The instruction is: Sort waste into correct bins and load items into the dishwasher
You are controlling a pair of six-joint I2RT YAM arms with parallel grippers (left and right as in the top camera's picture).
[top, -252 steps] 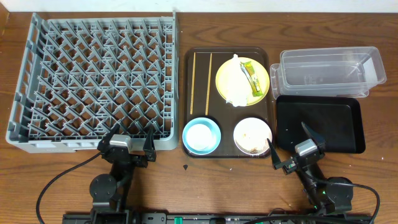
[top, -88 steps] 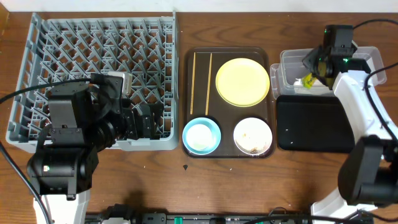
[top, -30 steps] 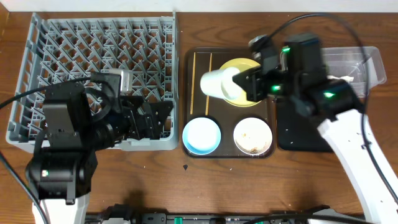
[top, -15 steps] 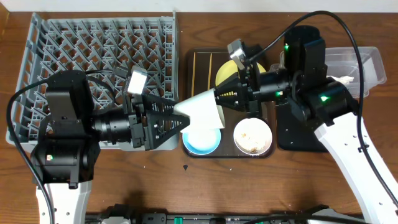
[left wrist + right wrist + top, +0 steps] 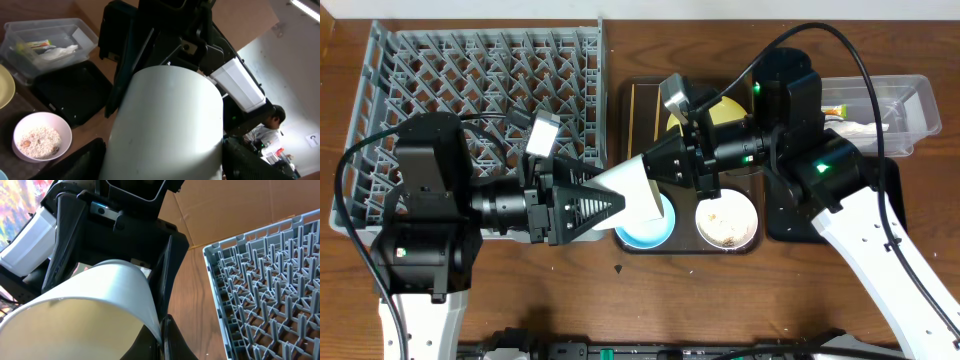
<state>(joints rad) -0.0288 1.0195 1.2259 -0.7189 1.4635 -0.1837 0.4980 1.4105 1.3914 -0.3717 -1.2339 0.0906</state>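
A white cup hangs on its side above the light-blue bowl, between both arms. My right gripper is shut on its rim. My left gripper has the cup's body between its fingers, which lie against both sides. The white bowl holds rice scraps. The yellow plate is half hidden by the right arm. Chopsticks lie on the brown tray. The napkin and wrapper lie in the clear tub.
The grey dish rack fills the left of the table, seen too in the right wrist view. The black tray sits beside the brown serving tray, mostly under my right arm. Cables trail at the near edge.
The right arm has carried the cup left and higher, over the blue bowl. My left gripper's fingers have narrowed around the cup's body.
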